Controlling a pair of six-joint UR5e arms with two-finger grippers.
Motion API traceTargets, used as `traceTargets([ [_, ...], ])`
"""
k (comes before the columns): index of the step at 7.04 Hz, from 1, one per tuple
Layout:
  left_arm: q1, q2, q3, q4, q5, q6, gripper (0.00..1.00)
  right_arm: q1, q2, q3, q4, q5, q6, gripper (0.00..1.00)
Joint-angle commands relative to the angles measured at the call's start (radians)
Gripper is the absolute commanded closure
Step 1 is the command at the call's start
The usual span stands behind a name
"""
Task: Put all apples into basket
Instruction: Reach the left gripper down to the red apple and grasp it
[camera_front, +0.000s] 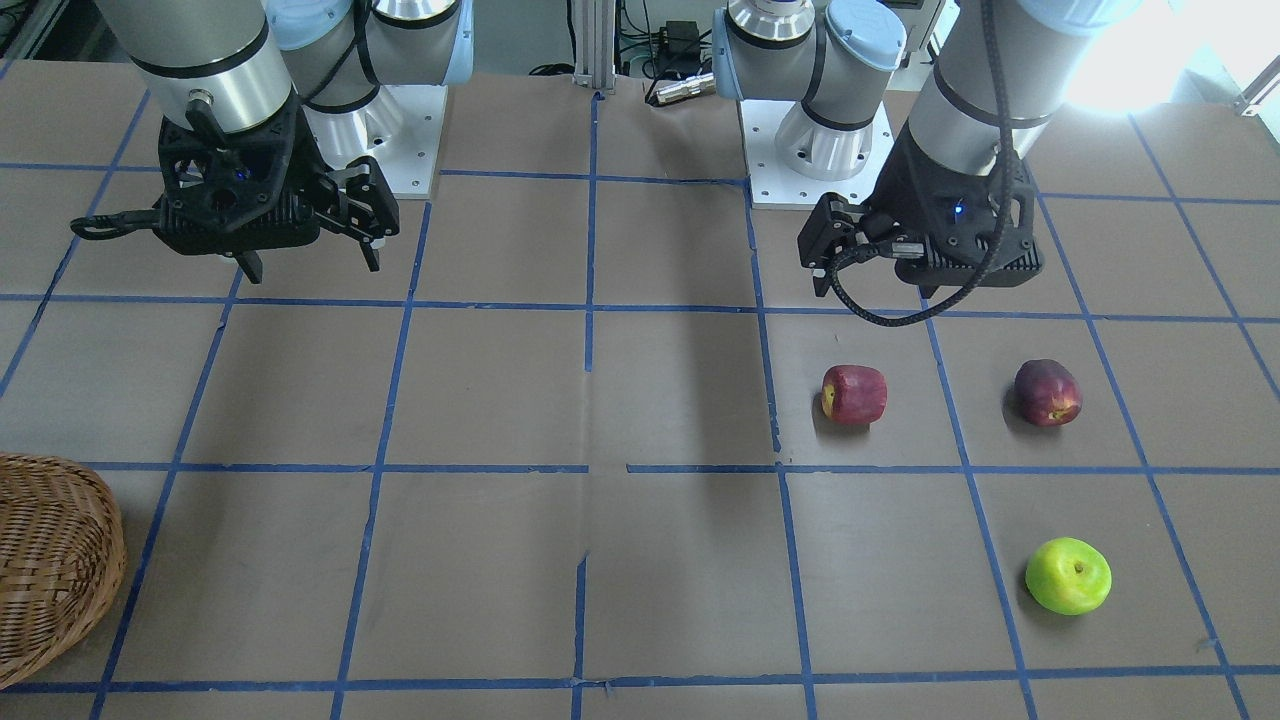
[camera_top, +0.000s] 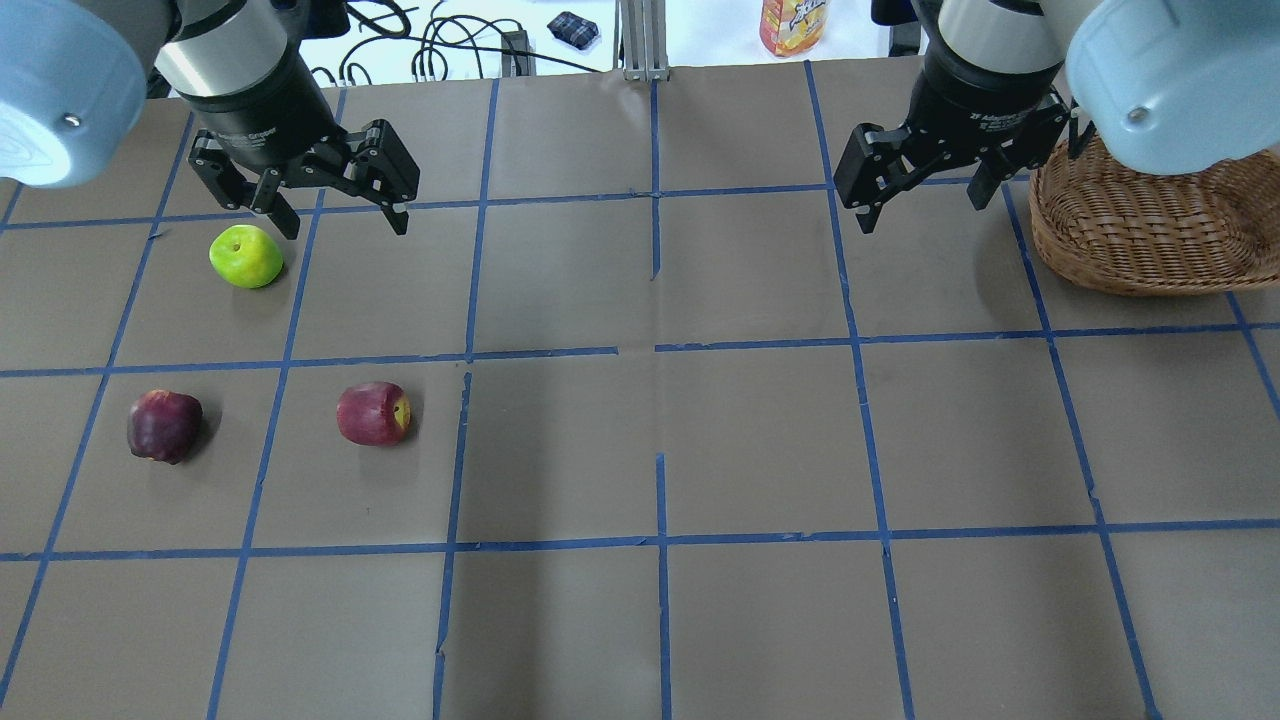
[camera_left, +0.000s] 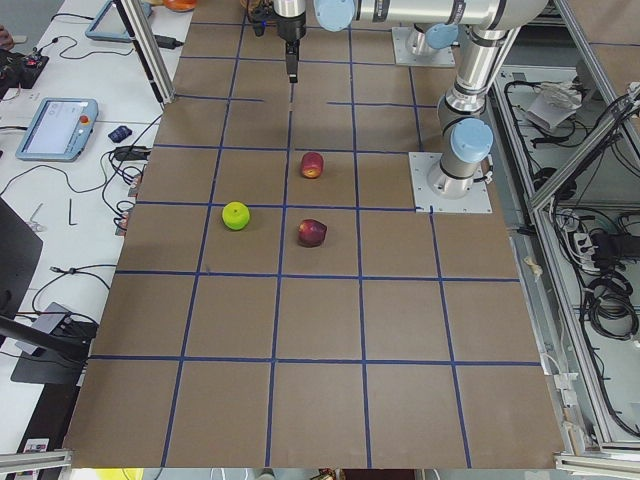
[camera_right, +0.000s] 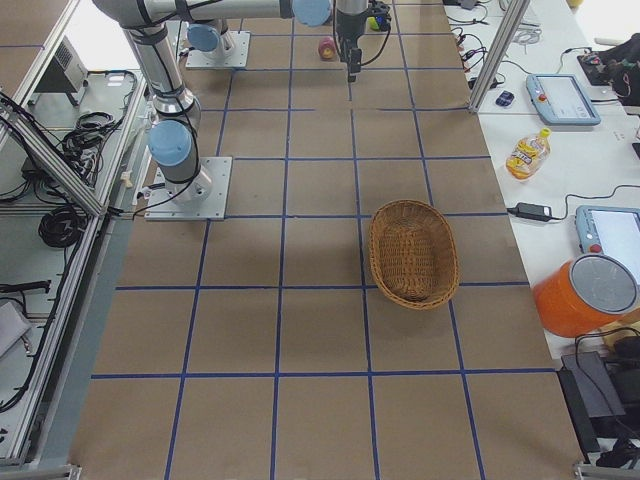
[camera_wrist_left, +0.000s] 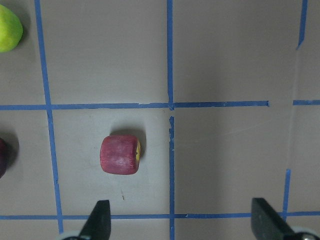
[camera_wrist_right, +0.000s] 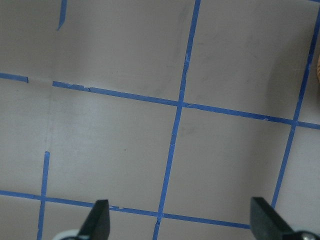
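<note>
Front-facing: on the worktop (camera_front: 500, 400), red apple (camera_front: 854, 394), dark apple (camera_front: 1047, 392) and green apple (camera_front: 1068, 575), all well apart from the basket (camera_front: 60, 560).
Overhead: left end effector (camera_top: 342, 225) spread, empty, far from the basket; right end effector (camera_top: 925, 210) spread, empty, just beside it.

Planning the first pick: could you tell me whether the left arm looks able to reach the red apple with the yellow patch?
Probably yes: the left gripper hangs nearby with jaws open, and the red apple lies unobstructed in its wrist view, nothing standing between them.
</note>
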Motion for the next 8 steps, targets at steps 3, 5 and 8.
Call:
traceTargets([
  [3,-0.001,-0.009,-0.003,-0.003,0.0,0.009,0.0,0.002,-0.002,0.008,-0.006,0.006,0.001,0.0],
  [5,0.024,-0.024,-0.032,-0.012,0.017,0.053,0.0,0.002,-0.001,0.008,-0.005,0.005,0.0,0.0],
  [8,0.134,-0.041,-0.397,0.356,0.013,0.219,0.0,0.002,-0.001,0.008,-0.008,0.006,0.001,0.0],
])
